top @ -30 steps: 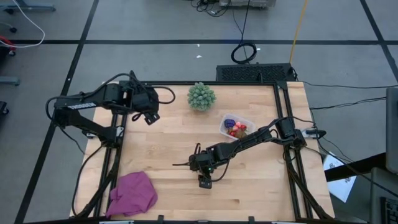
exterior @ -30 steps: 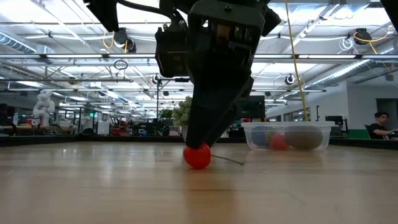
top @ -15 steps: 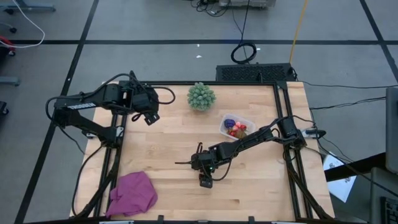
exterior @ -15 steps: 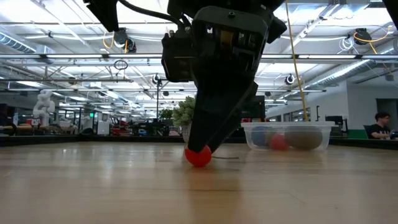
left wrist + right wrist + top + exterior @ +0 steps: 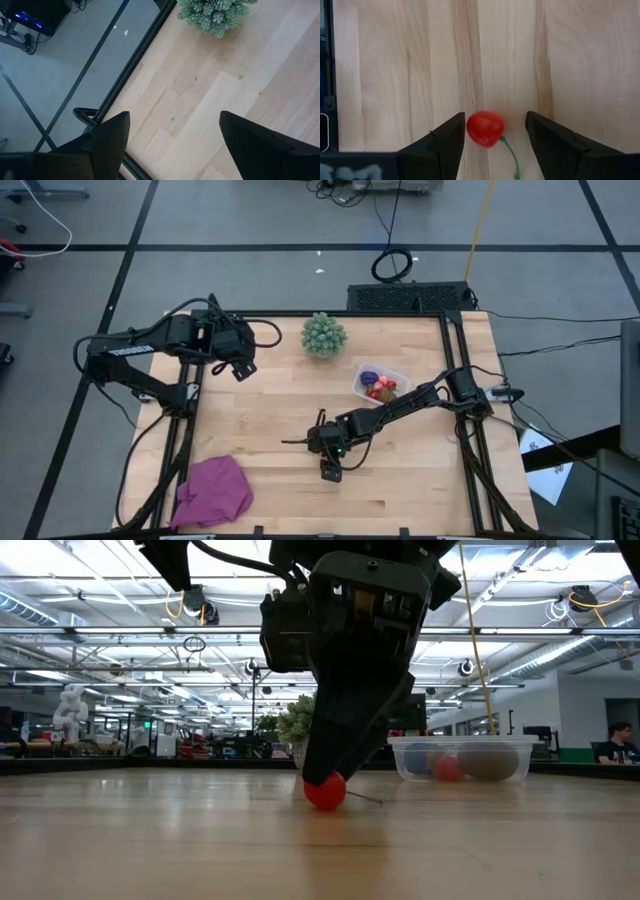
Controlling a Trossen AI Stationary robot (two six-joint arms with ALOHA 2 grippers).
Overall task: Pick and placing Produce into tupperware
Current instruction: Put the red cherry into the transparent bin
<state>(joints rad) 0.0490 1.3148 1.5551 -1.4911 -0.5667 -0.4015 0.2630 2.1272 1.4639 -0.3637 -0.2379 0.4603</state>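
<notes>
My right gripper (image 5: 495, 132) is open and points down at mid-table (image 5: 330, 470), its fingers on either side of a small red berry (image 5: 485, 129) with a thin green stem. In the low view the berry (image 5: 325, 791) sits on the wood under the gripper (image 5: 330, 772). The clear tupperware (image 5: 380, 383) stands toward the far right and holds red pieces, a purple piece and a brown one (image 5: 460, 760). My left gripper (image 5: 172, 135) is open and hovers over the far left part of the table (image 5: 242, 368). My right gripper comes at the red berry from above, pointing down. The inner face of one finger (image 5: 452, 137) lies against the berry's side (image 5: 470, 129). The other finger (image 5: 545, 135) stands clear of it. The berry rests on the table, its stem trailing on the wood.
A green spiky ball (image 5: 324, 335) sits near the far edge, also seen in the left wrist view (image 5: 215, 12). A magenta cloth (image 5: 213, 490) lies at the near left corner. Bare wood (image 5: 420, 480) lies between the gripper and the tupperware.
My right gripper has shifted slightly toward the table's right over the berry. The berry has rolled a little toward the right along the table.
</notes>
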